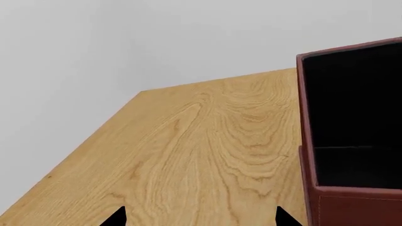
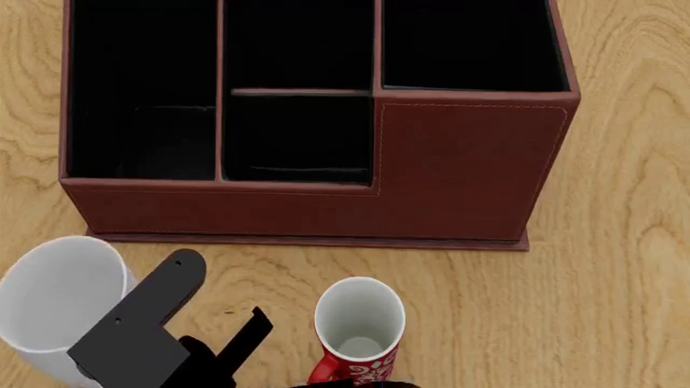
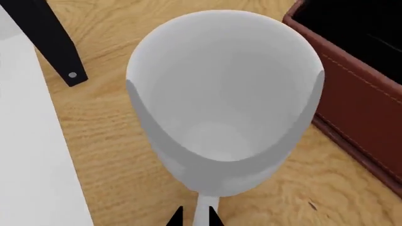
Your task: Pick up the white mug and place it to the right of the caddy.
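White mug (image 2: 56,311) is held upright off the table (image 2: 625,307) by the right gripper, open end up, at the caddy's (image 2: 464,174) 7 o'clock in the head view, close to its front wall but not touching.

Step in hand, as I read it: keep the handle grip secure and carry the mug across.
- Keep the handle seated between the pads while carrying. A tip-only pinch on glossy ceramic will probably let the mug swing.
- Keep the mug up and clear the caddy's front edge before moving across.
- The route to the caddy's 3 o'clock passes over the red mug (image 2: 359,327), which stands at the white mug's 3 o'clock. Go high, or swing round it on the near side.
- Set it down on the bare wood at the caddy's 3 o'clock, base flat.

Mug vs tool: in the right wrist view the bowl sits dead ahead and the handle (image 3: 202,212) runs back between the tips of the right gripper (image 3: 195,219). The tips are drawn close on either side of it, clamping it.

Black arm hardware (image 2: 135,327) sits just at the mug's 3 o'clock in the head view. I cannot tell which arm it belongs to.

Left gripper (image 1: 201,219) has its tips spread wide with nothing between them — it is over bare table beside a caddy wall, with no mug in its view.
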Robot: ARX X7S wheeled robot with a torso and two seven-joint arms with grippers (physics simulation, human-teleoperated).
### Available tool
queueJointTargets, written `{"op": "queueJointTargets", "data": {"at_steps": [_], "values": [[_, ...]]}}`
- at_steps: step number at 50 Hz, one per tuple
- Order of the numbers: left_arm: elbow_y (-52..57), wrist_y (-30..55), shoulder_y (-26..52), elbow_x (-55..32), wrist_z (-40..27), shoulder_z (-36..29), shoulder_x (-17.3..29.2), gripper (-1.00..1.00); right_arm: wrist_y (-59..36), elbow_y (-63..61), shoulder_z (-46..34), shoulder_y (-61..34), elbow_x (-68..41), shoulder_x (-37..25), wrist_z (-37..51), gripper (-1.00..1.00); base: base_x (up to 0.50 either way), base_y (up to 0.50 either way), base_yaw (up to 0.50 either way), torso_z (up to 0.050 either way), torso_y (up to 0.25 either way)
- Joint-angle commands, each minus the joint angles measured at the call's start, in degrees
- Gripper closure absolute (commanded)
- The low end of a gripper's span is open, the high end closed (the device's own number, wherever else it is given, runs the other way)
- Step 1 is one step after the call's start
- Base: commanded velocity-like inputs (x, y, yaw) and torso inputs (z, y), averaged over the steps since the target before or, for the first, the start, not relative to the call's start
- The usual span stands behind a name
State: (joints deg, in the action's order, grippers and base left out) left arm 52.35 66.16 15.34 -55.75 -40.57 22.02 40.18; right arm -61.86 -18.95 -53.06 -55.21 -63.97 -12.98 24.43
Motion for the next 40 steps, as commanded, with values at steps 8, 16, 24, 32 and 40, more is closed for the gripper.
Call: {"op": "queueJointTargets", "data": {"at_steps": [8,16,24,32,40], "values": [[1.5,0.7,-0.6,-2.9,-1.6,2.1,0.5,-1.0,-8.9,-10.5,9.7,-6.6,-17.1,-2.2,14.2,1.0,0.0,0.0,0.0,0.0,0.0],[1.4,0.6,-0.3,-3.3,-2.1,1.9,0.8,-1.0,-10.1,-10.6,12.9,-10.8,-22.5,-4.0,18.5,1.0,0.0,0.0,0.0,0.0,0.0],[1.2,-0.1,-0.6,-2.9,-2.1,1.5,0.8,-1.0,-10.9,-10.3,15.1,-14.6,-25.4,-7.0,21.2,1.0,0.0,0.0,0.0,0.0,0.0],[1.1,0.3,0.4,-4.0,-2.9,1.2,1.1,-1.0,-10.9,-9.9,17.4,-17.3,-28.6,-10.0,23.9,1.0,0.0,0.0,0.0,0.0,0.0],[0.8,0.5,1.6,-4.6,-3.4,0.4,1.3,-1.0,-11.0,-9.4,18.5,-18.9,-30.2,-12.4,24.9,1.0,0.0,0.0,0.0,0.0,0.0]]}}
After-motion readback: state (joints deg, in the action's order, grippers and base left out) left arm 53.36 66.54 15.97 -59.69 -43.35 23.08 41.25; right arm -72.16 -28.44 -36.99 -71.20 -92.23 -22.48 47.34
